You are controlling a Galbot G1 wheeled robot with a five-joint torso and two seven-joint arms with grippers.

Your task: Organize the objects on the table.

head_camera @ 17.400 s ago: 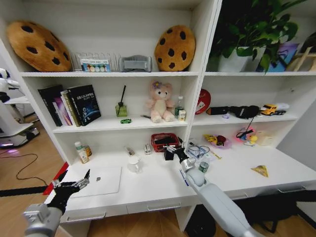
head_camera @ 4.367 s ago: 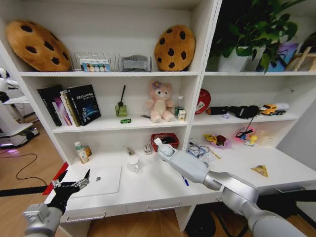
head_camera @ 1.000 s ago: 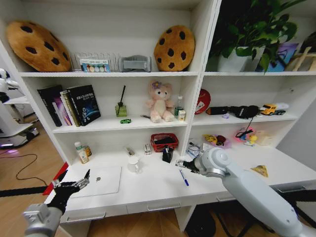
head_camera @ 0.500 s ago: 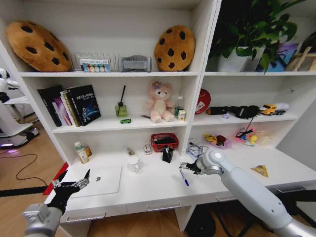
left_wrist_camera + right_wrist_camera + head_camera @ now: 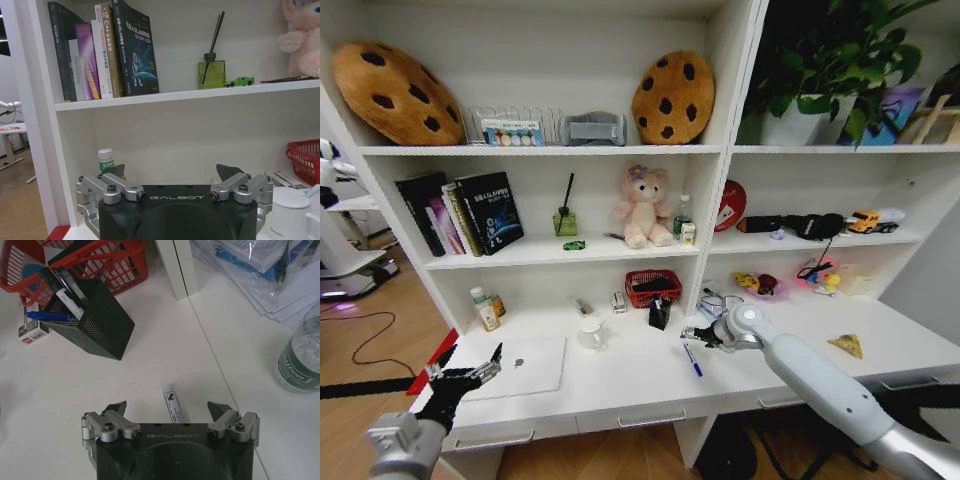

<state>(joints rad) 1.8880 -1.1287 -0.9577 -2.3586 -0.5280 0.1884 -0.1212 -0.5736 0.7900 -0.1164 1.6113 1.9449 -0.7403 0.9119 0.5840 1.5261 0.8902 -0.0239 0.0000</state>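
My right gripper (image 5: 692, 335) (image 5: 167, 409) hangs open low over the white table (image 5: 620, 375), directly above a blue pen (image 5: 692, 360) (image 5: 172, 404) lying flat. Just beyond it a black mesh pen holder (image 5: 660, 312) (image 5: 92, 322) leans with pens (image 5: 46, 316) inside. A green-labelled clear bottle (image 5: 299, 360) stands beside the gripper. The silver laptop (image 5: 525, 365) lies at the table's left, and my left gripper (image 5: 470, 378) (image 5: 171, 172) is parked open by its near corner. A yellow triangular piece (image 5: 847, 345) lies far right. The green toy car (image 5: 575, 245) (image 5: 239, 81) sits on the shelf.
A red basket (image 5: 653, 287) (image 5: 100, 260) stands behind the pen holder. A white mug (image 5: 590, 332) is left of it. Plastic-wrapped papers (image 5: 260, 270) lie by the shelf divider (image 5: 175, 267). Books (image 5: 470, 210), a reed diffuser (image 5: 566, 220) and a pink plush bear (image 5: 645, 205) fill the shelf above.
The black pen holder now stands free before the red basket. My right gripper has drawn back from the basket and settled over the blue pen. The left arm has not moved.
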